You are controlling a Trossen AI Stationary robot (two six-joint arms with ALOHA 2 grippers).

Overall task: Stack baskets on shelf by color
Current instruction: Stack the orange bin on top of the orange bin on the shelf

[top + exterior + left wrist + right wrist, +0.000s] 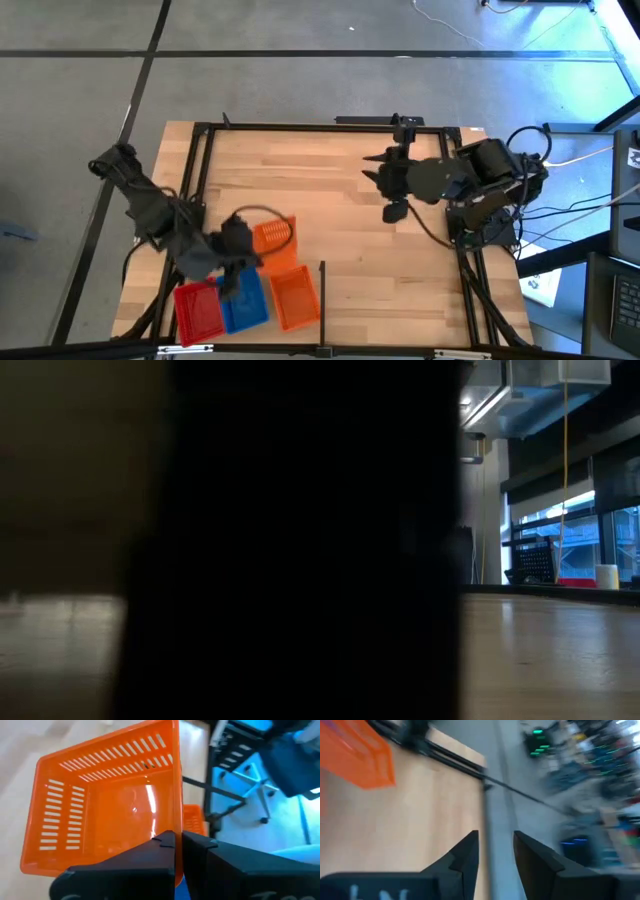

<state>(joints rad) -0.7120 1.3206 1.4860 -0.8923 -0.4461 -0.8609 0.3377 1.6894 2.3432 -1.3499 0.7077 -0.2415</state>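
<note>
My left gripper (245,232) is shut on an orange basket (275,235), which it carries above the table's near left part. Below it, a red basket (198,308), a blue basket (243,300) and another orange basket (295,297) lie side by side on the pale wooden shelf (380,300). They sit left of its short black divider bar (322,285). My right gripper (370,168) hovers open over the far right part, with nothing between its fingers (470,852). The low view is partly blocked by something dark. My left gripper (177,837) pinches one side wall of the orange basket at its rim (176,815). One finger (162,845) stands inside the basket and the other (200,847) outside. The basket is lifted clear and tipped, its open side facing the wrist camera.
A black frame (300,127) runs round the striped tabletop. Cables trail at the right arm's base (500,215). Bare wood lies between the two arms and right of the divider bar. Beyond the table is grey floor.
</note>
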